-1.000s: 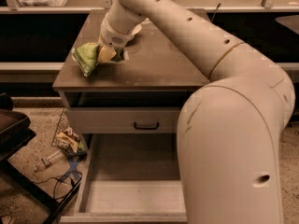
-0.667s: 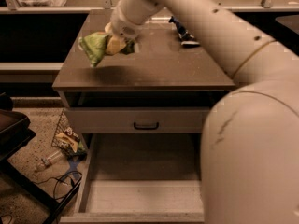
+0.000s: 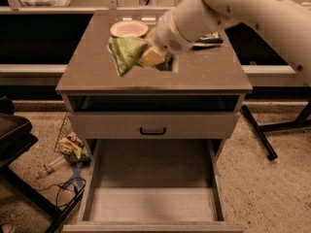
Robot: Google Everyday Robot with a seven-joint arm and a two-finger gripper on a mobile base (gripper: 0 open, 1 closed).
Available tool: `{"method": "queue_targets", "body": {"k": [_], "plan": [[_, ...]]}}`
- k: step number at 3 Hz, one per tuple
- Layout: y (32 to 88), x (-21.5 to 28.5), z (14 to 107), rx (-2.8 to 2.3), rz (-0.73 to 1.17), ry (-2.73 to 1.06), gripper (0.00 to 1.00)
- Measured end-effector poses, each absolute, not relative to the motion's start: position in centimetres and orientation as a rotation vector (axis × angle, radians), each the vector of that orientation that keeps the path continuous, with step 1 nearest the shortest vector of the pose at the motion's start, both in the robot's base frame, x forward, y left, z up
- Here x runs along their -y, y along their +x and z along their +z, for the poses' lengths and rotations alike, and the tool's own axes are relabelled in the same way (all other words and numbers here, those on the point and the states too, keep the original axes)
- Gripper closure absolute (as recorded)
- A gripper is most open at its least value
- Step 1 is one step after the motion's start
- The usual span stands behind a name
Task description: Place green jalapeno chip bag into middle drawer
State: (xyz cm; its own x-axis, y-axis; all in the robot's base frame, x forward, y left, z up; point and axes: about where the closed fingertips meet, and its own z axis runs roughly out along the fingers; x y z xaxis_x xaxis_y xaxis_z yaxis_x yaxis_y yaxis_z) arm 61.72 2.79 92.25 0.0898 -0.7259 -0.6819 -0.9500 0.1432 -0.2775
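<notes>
My gripper [image 3: 154,57] is shut on the green jalapeno chip bag [image 3: 125,53], a crumpled light-green foil bag that hangs out to the left of the fingers. I hold it in the air above the middle of the brown cabinet top [image 3: 204,74]. The middle drawer [image 3: 153,203] is pulled out wide below, at the bottom of the view, with a bare light-grey floor and low side walls. My white arm [image 3: 243,6] comes in from the upper right.
A closed grey drawer front with a small black handle [image 3: 152,130] sits above the open tray. A white bowl [image 3: 129,29] and a dark blue chip bag [image 3: 210,39] lie at the back of the top. Litter [image 3: 70,147] lies on the floor at left.
The gripper has carried the green bag from the left part of the cabinet top to the right, toward its middle, and holds it higher. The arm now blocks less of the drawer.
</notes>
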Motion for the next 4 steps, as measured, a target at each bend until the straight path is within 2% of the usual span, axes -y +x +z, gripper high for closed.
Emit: {"method": "queue_targets", "body": {"k": [1, 2, 3, 4], "plan": [[55.3, 0.7, 91.1, -1.746, 0.419, -1.556, 1.0], [46.6, 5.6, 84.6, -1.87, 0.489, -1.594, 1.0], [42.7, 7.4, 80.8, -1.94, 0.528, -1.652, 1.0], [42.7, 7.4, 80.8, -1.94, 0.528, -1.652, 1.0]]}}
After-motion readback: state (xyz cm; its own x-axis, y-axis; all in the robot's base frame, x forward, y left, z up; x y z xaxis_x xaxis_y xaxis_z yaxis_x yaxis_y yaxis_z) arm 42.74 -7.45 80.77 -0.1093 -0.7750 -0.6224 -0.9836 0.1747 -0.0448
